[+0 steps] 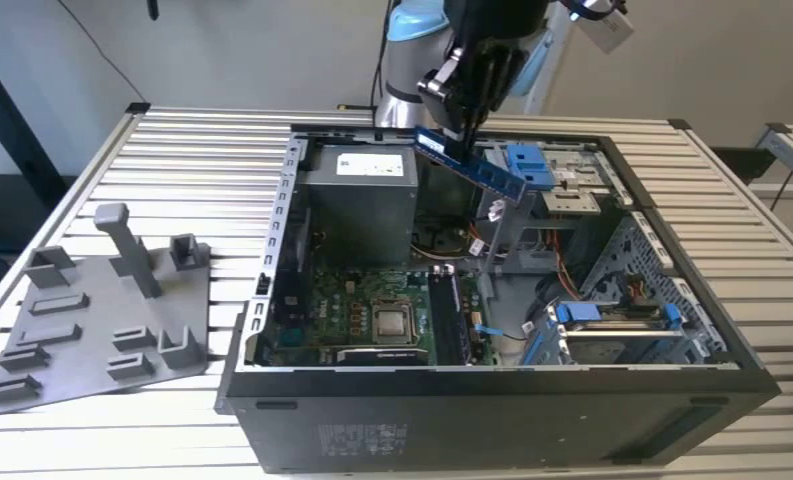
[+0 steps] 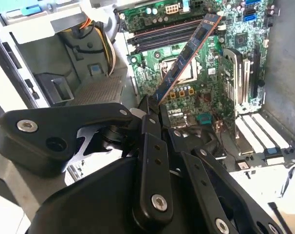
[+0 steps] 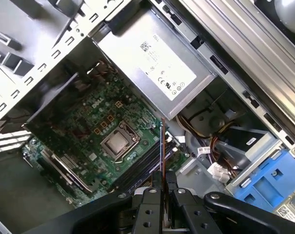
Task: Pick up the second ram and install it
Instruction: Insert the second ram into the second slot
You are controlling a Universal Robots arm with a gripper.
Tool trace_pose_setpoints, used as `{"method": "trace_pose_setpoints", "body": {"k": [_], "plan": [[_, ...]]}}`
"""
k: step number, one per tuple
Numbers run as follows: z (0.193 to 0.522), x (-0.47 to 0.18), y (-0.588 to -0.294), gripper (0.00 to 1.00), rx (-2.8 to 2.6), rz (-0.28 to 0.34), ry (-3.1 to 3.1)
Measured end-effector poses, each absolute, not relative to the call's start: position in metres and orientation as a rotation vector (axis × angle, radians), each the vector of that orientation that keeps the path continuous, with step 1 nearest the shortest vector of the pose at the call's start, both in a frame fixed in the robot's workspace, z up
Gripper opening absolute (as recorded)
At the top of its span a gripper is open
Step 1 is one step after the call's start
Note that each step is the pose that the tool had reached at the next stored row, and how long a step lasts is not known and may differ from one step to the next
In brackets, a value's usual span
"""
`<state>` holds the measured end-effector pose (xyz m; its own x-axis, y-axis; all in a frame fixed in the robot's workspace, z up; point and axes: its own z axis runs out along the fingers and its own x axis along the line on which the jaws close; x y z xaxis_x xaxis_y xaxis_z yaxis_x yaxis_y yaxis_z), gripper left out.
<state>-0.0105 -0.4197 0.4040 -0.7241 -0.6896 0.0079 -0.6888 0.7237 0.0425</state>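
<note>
Slatted table; end effector grips ram.

On table, fixture plate at exterior view's left of case; second ram in tool above motherboard

Blue second ram; green motherboard; grey fixture plate; blue bracket.

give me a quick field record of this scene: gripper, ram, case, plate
gripper: jaws shut on one end of the second ram
second ram: tilted in the air above the motherboard, not in a slot
computer case: open, lying on the slatted table
fixture plate: grey, on the table, exterior view's left of the case
</note>
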Motion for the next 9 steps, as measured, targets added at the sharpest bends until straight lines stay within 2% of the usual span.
{"method": "trace_pose_setpoints", "body": {"k": [9], "plan": [[0.4031,-0.0104,-0.4199,0.14,1.023,-0.059,-2.947]]}}
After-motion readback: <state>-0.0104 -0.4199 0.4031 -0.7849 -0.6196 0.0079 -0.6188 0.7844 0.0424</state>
